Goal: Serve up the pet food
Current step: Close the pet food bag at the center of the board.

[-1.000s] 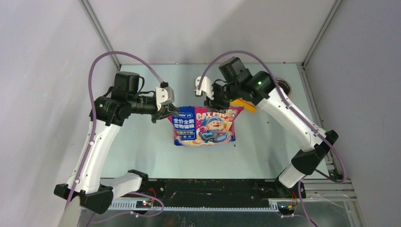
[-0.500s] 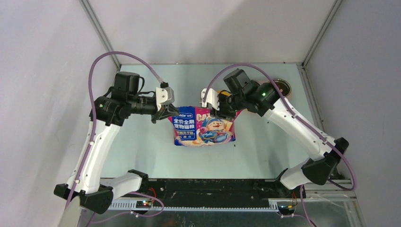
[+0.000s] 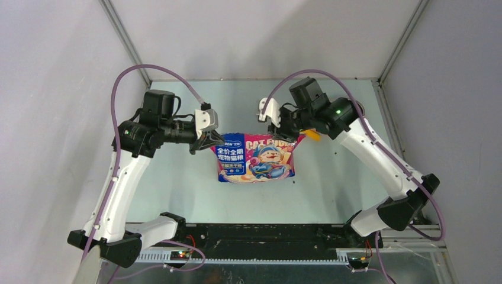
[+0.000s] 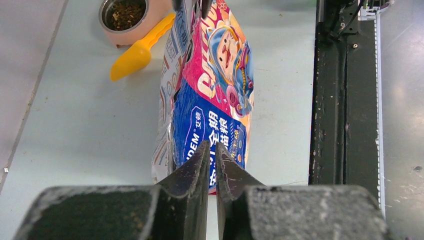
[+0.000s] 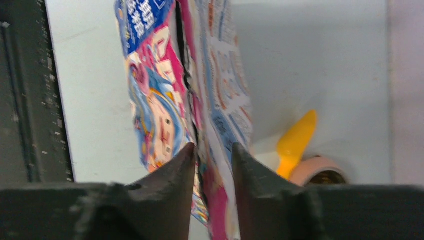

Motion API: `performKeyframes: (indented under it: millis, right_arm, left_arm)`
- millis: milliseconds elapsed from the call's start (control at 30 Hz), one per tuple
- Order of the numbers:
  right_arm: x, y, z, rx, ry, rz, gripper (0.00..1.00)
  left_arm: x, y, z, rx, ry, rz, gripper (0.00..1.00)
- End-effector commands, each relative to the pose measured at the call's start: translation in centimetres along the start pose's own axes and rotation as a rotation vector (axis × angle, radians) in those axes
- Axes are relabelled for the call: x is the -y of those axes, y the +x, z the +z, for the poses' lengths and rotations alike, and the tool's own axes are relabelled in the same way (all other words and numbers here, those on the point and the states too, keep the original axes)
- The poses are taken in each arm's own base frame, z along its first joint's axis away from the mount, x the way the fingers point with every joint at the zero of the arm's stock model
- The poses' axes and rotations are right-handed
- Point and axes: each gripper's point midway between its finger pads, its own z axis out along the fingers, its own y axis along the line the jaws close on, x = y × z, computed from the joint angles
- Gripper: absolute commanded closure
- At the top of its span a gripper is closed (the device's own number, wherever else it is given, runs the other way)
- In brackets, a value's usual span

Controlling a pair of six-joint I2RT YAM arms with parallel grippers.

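Observation:
The pink-and-blue bag (image 3: pixel 254 158) stands upright mid-table. My left gripper (image 3: pixel 207 142) is shut on nothing, over its top left corner; in the left wrist view nothing sits between the nearly closed jaws (image 4: pixel 211 145). My right gripper (image 3: pixel 285 135) straddles the top edge near the right corner. In the blurred right wrist view both jaws (image 5: pixel 213 146) touch the bag's parted walls (image 5: pixel 165 100). Pet food (image 4: pixel 125 12) lies in a pink bowl (image 4: pixel 131 36) behind the bag, next to a yellow scoop (image 4: pixel 137 52).
The scoop (image 3: pixel 312 135) peeks out under the right arm, which covers most of the bowl from above. A black rail (image 3: pixel 260 236) runs along the near edge between the arm bases. Grey walls close in the table on three sides.
My right gripper has moved rightward along the bag's top edge, from near its middle toward the right corner, its jaws narrowing and then widening. The left gripper and the bag stay put.

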Motion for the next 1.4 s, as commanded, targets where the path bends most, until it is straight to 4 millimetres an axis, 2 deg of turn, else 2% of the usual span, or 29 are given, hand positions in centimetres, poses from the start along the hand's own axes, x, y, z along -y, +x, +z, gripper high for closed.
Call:
performKeyframes:
  millis: [0,167,400,467,533,567,600,633,833,900,933,1000,1133,1233,1333,1367]
  right_arm:
    - [0.9,-1.0,-3.5,0.035,0.067,-0.056,0.56]
    - [1.2,1.0,-4.8,-0.008,0.133,-0.086,0.52]
    - [1.9,3.0,-3.5,-0.044,0.221,-0.106,0.53]
    - [2.5,3.3,-3.4,-0.048,0.268,-0.121,0.57]
    - [2.8,3.1,-3.3,-0.043,0.279,-0.121,0.70]
    - [2.7,2.8,-3.4,-0.035,0.269,-0.116,0.91]
    - [2.9,2.6,-3.7,-0.026,0.267,-0.106,0.97]
    - [2.5,2.1,-3.7,-0.005,0.235,-0.088,1.00]
    - [1.6,-1.1,-5.9,0.184,0.078,0.038,1.00]
    - [1.3,-1.5,-5.8,0.184,0.039,0.051,0.84]
    - [1.1,-1.5,-5.5,0.180,0.020,0.052,0.72]
    - [0.9,-1.7,-4.8,0.183,0.011,0.037,0.63]
    - [0.3,-2.3,-3.0,0.193,-0.017,0.008,0.55]
    - [0.0,-2.6,-1.6,0.183,-0.046,0.002,0.52]
    - [-0.2,-2.4,-0.6,0.166,-0.050,-0.008,0.52]
    - [-0.1,-2.2,-0.3,0.161,-0.050,-0.009,0.55]
  left_arm:
    - [0.6,-1.2,-0.6,0.025,-0.001,0.043,0.86]
    - [0.8,-1.1,-0.7,0.020,0.002,0.044,0.86]
    - [0.8,-1.3,-0.8,0.026,0.001,0.044,0.86]
    - [0.8,-1.3,-0.8,0.023,-0.002,0.043,0.86]
    - [0.8,-1.3,-0.8,0.022,-0.002,0.043,0.86]
    - [0.7,-1.3,-0.9,0.022,-0.003,0.044,0.86]
    - [0.7,-1.3,-0.9,0.021,-0.003,0.044,0.86]
    - [0.7,-1.3,-0.8,0.020,-0.001,0.043,0.86]
    - [0.6,-1.3,-0.8,0.013,-0.003,0.051,0.86]
    - [0.6,-1.3,-0.7,0.007,0.000,0.050,0.85]
    - [0.7,-1.3,-0.6,0.007,0.004,0.052,0.84]
    - [0.7,-1.3,-0.4,0.007,0.008,0.049,0.79]
    - [0.5,-1.1,0.5,0.002,0.020,0.044,0.68]
    - [0.1,-1.0,1.4,-0.009,0.028,0.055,0.65]
    - [-0.5,-1.4,2.1,-0.013,0.024,0.065,0.62]
    - [-0.7,-1.5,2.6,-0.013,0.029,0.068,0.62]
